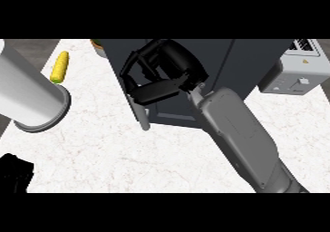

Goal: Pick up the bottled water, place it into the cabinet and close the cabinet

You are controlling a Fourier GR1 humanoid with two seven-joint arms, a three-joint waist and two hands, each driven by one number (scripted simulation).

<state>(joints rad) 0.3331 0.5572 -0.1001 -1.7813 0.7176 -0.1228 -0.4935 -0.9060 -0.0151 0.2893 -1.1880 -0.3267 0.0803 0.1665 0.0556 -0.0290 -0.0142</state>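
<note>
A corn cob (60,67) is located far left, beside a white cylinder (24,86); a grey appliance (295,68) is positioned far right.

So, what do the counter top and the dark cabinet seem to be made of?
The counter top looks like white marble or similar stone, with a dull finish: faint veins run through it. The cabinet looks like a smooth dark grey painted panel; wood or metal, I cannot tell. Its pale handle looks metallic.

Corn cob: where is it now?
Head view, upper left: the corn cob lies on the counter between the white cylinder and the dark cabinet.
</note>
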